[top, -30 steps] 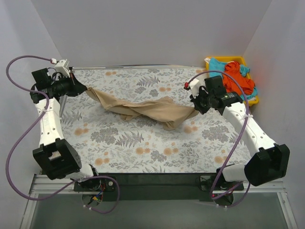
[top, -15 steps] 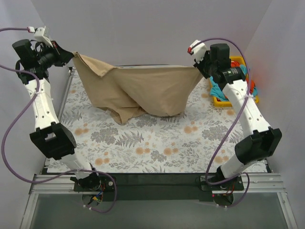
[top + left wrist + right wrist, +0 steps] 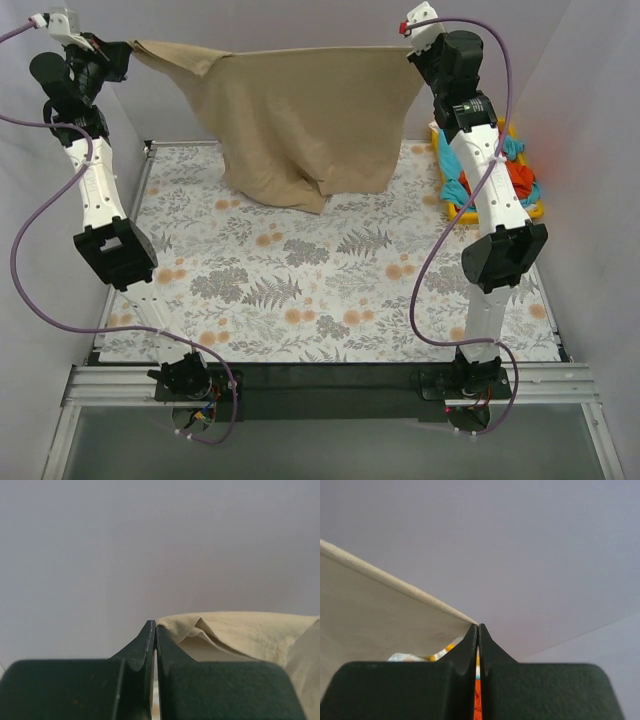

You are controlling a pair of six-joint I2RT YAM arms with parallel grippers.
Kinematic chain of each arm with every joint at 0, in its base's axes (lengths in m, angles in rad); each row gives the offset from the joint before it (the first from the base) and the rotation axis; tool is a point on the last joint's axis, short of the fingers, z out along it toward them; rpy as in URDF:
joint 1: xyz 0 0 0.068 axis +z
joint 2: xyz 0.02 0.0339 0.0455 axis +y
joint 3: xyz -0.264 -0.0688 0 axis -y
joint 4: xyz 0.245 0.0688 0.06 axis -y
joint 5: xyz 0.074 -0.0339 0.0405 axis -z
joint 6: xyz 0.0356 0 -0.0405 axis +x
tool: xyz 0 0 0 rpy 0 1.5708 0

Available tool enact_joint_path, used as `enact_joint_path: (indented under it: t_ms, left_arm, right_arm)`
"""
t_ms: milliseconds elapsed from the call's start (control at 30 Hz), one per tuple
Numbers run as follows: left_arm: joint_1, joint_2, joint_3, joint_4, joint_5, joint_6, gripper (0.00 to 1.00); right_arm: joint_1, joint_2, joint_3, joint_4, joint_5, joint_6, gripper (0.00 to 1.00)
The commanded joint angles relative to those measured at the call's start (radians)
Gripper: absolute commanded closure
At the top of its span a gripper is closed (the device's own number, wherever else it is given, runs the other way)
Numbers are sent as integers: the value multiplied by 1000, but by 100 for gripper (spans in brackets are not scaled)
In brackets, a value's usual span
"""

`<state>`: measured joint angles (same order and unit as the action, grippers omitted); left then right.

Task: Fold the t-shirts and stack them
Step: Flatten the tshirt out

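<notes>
The tan-beige t-shirt point(image 3: 300, 120) hangs stretched in the air between both grippers, high above the table; its lower edge hangs near the table's far part. My left gripper point(image 3: 128, 52) is shut on its left top corner point(image 3: 200, 630). My right gripper point(image 3: 415, 52) is shut on its right top corner point(image 3: 385, 610). In both wrist views the jaws stand pressed together with the cloth's edge pinched at the tips. The orange-red t-shirt point(image 3: 518, 182) and the turquoise-blue t-shirt point(image 3: 455, 185) lie crumpled in the yellow tray point(image 3: 537, 210) at the right, partly hidden by the right arm.
The floral tablecloth point(image 3: 330, 290) covers the table. White walls enclose the back and both sides. Both arms stand raised nearly upright at the table's left and right sides, with purple cables looping beside them.
Both grippers have risen higher with the tan-beige t-shirt and moved back; the shirt went from hanging bunched between the grippers to hanging spread in the air.
</notes>
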<state>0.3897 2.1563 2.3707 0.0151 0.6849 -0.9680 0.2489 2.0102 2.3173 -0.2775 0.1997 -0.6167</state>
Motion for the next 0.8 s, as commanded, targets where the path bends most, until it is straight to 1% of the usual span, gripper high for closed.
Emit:
enact_joint_path:
  t_ms: [0, 33, 67, 133, 167, 200, 233, 267, 300, 333, 367, 400, 433, 500, 533, 567, 600, 767]
  left_arm:
    - [24, -150, 38, 310, -189, -21, 100]
    - [24, -168, 32, 327, -196, -14, 100]
    - [24, -188, -8, 365, -194, 3, 100]
    - [32, -254, -65, 397, -171, 17, 100]
    - [35, -277, -95, 404, -157, 25, 100]
    - [41, -301, -184, 407, -141, 31, 100]
    - [47, -367, -249, 414, -122, 35, 100]
    - [54, -407, -325, 462, -98, 43, 100]
    - [63, -452, -516, 489, -87, 82, 100]
    - [64, -545, -595, 505, -75, 110, 100]
    - [66, -582, -685, 510, -15, 153, 100]
    - [66, -630, -835, 485, 8, 222, 100]
    - [66, -710, -920, 470, 19, 256, 100]
    - [69, -791, -1043, 413, 56, 329, 100]
    - [69, -827, -1153, 413, 45, 369, 100]
    - [75, -893, -1185, 416, 36, 368, 100]
    - [90, -914, -1200, 401, 33, 359, 100]
    - [144, -995, -1118, 313, 31, 214, 100]
  right_arm:
    - [-28, -111, 19, 256, 80, -51, 99]
    - [-30, -128, 4, 308, 83, -52, 99]
    - [-28, -164, -9, 326, 81, -54, 99]
    - [-28, -208, -87, 372, 61, -51, 99]
    - [-30, -256, -128, 389, 50, -51, 99]
    - [-28, -283, -169, 399, 26, -48, 99]
    - [-28, -306, -267, 400, 8, -45, 99]
    - [-27, -355, -323, 409, -6, -57, 99]
    - [-28, -378, -376, 414, -14, -57, 99]
    - [-28, -398, -488, 411, -20, -57, 99]
    - [-28, -450, -548, 412, -32, -72, 99]
    - [-28, -476, -621, 419, -60, -110, 99]
    - [-30, -499, -724, 422, -68, -124, 99]
    - [-28, -553, -817, 420, -69, -161, 99]
    - [-28, -567, -846, 420, -63, -166, 99]
    - [-28, -591, -875, 419, -56, -163, 99]
    - [-28, -605, -878, 411, -56, -155, 99]
    - [-28, -669, -802, 338, -71, -118, 99]
